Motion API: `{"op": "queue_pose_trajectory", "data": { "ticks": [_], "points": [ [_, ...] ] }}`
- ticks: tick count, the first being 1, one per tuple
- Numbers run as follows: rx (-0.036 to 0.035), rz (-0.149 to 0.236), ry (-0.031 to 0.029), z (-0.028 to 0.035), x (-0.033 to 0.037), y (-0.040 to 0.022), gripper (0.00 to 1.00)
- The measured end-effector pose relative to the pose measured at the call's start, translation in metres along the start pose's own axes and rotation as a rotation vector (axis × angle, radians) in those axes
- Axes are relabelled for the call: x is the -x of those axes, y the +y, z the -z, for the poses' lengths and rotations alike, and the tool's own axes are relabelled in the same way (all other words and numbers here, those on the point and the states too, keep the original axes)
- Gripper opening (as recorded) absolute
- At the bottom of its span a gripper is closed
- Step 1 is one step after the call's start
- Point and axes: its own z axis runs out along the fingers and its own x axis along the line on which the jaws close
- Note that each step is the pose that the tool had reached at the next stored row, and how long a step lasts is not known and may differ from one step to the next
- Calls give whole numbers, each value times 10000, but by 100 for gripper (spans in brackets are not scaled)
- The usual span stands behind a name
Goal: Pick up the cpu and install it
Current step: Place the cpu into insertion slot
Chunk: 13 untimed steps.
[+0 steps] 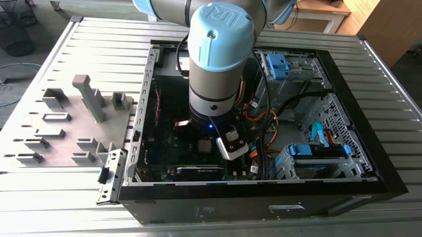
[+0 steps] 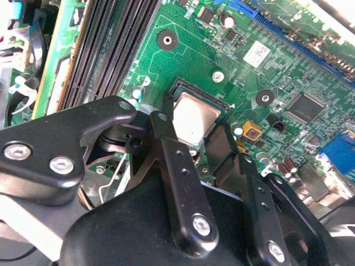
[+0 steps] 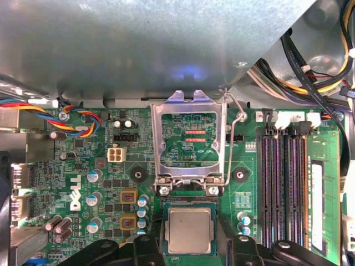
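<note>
Cpu [image 3: 189, 230], one flat silvery-grey square, lies in its socket [image 3: 188, 204] at the hand [image 3: 191, 249]; whether the hand grips cannot be told.

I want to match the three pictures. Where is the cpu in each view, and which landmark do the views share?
Exterior view: the cpu is a small pale square inside the computer case, just under the arm.
First wrist view: the cpu lies in its socket, next to the open metal frame.
Second wrist view: the cpu sits on the green board.
Shared landmark: the black memory slots, beside the cpu in both wrist views.
</note>
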Motion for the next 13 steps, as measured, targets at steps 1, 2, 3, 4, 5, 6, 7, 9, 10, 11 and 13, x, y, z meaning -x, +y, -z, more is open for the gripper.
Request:
{"op": "queue_pose_trajectory", "data": {
  "ticks": [1, 2, 3, 4, 5, 6, 7, 9, 10, 11, 13],
  "points": [
    [0, 0, 0, -1, 0, 0, 47],
    [-1, 0, 0, -3, 0, 0, 47],
    [-2, 0, 1, -5, 0, -1, 47],
    [-3, 0, 1, -6, 0, -1, 47],
    [-2, 0, 1, -6, 0, -1, 47],
    [-2, 0, 1, -7, 0, 0, 47],
    [-1, 0, 0, -8, 0, 0, 47],
    [0, 0, 0, -8, 0, -1, 47],
    [-1, 0, 0, -8, 0, -1, 47],
    [-1, 0, 0, -9, 0, 0, 47],
    [0, 0, 0, -9, 0, -1, 47]
  ]
}}
